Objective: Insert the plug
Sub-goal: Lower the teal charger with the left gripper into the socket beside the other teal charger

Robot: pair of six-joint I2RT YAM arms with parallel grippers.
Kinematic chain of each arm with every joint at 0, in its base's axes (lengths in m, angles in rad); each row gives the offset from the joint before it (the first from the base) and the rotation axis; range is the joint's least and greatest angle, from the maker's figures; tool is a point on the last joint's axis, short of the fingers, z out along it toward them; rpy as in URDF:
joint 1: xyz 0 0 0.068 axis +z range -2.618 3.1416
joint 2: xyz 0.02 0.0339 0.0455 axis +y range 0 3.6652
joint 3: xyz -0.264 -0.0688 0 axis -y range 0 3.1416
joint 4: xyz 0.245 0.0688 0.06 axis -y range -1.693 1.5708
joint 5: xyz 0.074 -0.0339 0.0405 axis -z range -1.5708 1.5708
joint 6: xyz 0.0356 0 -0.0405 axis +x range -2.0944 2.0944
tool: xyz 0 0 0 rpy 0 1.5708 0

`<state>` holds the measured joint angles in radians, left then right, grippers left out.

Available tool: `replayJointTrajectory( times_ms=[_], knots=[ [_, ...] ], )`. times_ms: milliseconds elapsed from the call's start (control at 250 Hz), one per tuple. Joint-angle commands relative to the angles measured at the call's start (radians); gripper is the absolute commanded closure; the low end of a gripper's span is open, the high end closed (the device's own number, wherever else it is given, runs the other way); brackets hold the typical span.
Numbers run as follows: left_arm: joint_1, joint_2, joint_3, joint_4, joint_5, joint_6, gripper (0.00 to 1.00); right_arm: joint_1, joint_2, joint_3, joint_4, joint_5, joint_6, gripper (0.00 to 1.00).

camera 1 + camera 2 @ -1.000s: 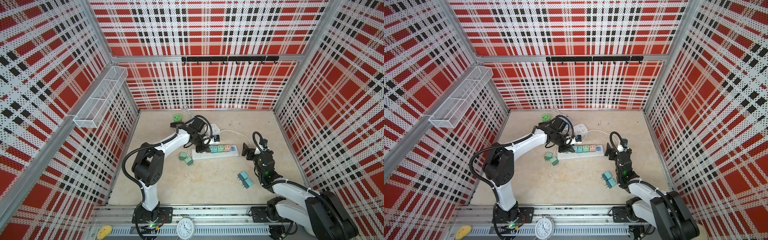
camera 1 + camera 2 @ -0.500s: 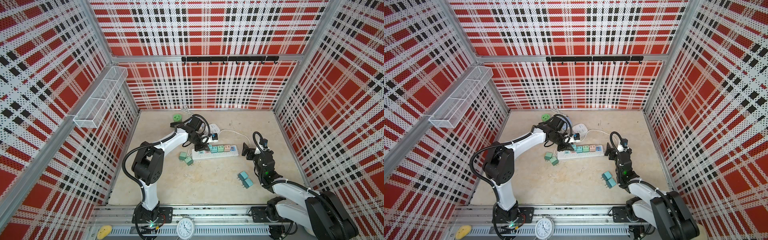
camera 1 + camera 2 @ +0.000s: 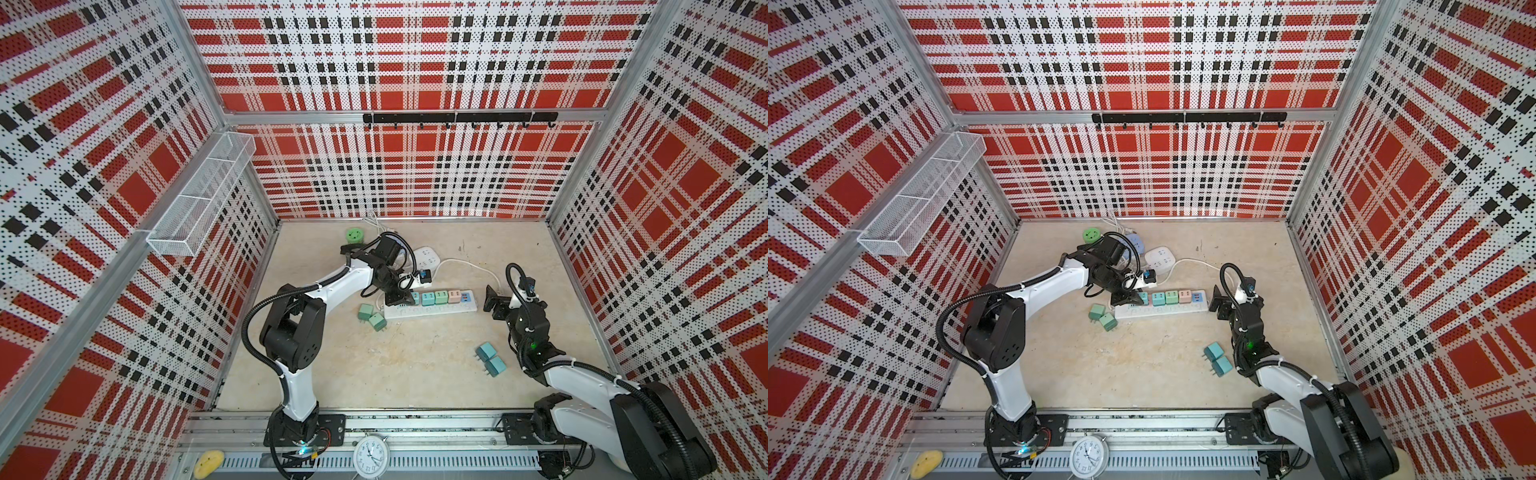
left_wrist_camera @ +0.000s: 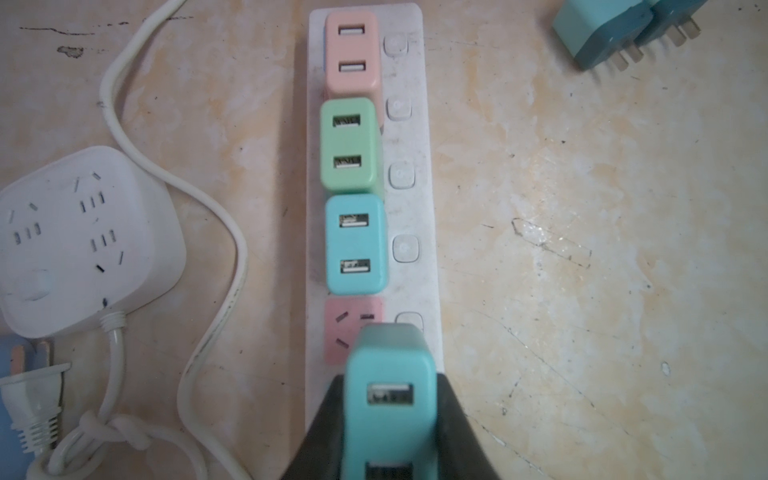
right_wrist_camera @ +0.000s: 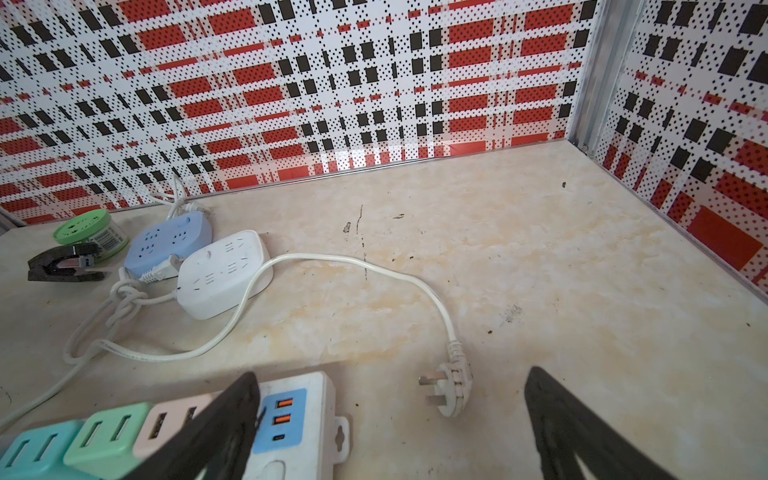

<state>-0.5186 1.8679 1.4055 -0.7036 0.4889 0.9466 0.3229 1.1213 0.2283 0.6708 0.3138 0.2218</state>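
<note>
Little had changed over the last second. Left gripper (image 3: 395,297) had edged slightly toward the left of the frame in both top views, staying at the left end of the power strip (image 3: 432,309). Right gripper (image 3: 492,302) kept its pose by the strip's right end, jaws spread wide, nothing between them.

Left jaws were clamped narrow on the teal plug (image 4: 388,365), a glossy, rounded plastic block with USB slots on its face. Plug sat over the lower right corner of the pink socket (image 4: 343,332), lower centre of the left wrist view. Three slots of that socket were still uncovered.

Strip was white matte plastic, scuffed, carrying three seated adapters (image 4: 356,245): blue, green, peach. Tabletop (image 4: 582,249) was mottled beige and scratched.

Plug prongs were hidden under its body, so contact with the strip could not be judged. Plug's lower end was cut off by the frame edge.
</note>
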Motion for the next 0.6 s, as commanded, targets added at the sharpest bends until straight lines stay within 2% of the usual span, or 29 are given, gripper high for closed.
replayJointTrajectory(
  times_ms=[0, 596],
  knots=[
    [-0.002, 0.015, 0.026, 0.01, 0.005, 0.006, 1.0, -0.004, 0.009, 0.017, 0.059, -0.01, 0.007, 0.0],
    [-0.003, 0.082, 0.023, 0.085, 0.005, -0.058, 1.0, -0.005, 0.011, 0.016, 0.06, -0.01, 0.006, 0.0]
  ],
)
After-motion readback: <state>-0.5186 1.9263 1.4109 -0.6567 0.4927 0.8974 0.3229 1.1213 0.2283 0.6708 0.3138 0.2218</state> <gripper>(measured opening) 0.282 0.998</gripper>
